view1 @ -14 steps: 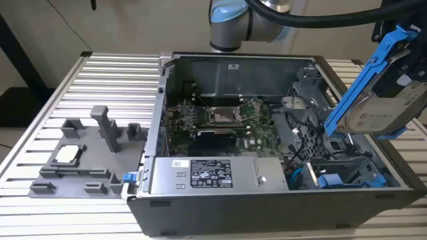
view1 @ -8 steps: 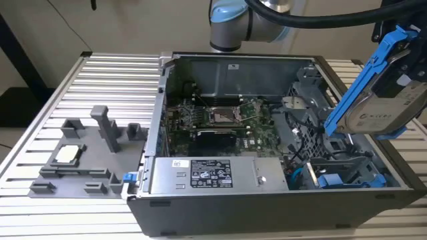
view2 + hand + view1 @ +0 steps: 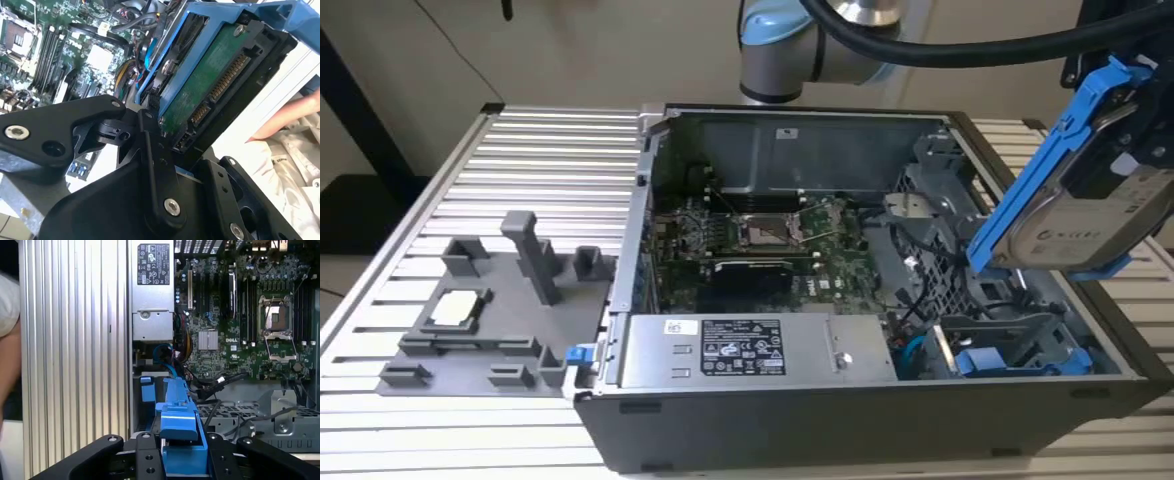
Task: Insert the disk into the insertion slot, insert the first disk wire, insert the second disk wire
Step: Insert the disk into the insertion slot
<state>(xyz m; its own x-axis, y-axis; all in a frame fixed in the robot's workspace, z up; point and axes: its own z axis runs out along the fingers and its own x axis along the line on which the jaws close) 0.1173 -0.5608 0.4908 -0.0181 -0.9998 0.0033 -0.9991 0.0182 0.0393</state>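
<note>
The disk (image 3: 1083,215), a silver-grey drive with a pale label in a bright blue carrier, hangs tilted above the open computer case's side at the exterior view's right. My gripper (image 3: 1125,72) is shut on its upper end. In the second wrist view the disk's green circuit board (image 3: 212,82) and connector row face the camera between my black fingers (image 3: 156,150). In the first wrist view the blue carrier (image 3: 177,422) sits in my gripper (image 3: 181,456). The insertion slot (image 3: 994,338), a bay in the grey drive cage, lies below the disk in the case's near corner.
The case (image 3: 761,430) lies open on a ribbed metal table (image 3: 547,160), with motherboard (image 3: 761,235) and power supply (image 3: 734,350) exposed. Another blue-carriered drive (image 3: 1014,362) sits in the cage. A grey fixture (image 3: 487,320) stands at the left. A person's hand (image 3: 295,117) is nearby.
</note>
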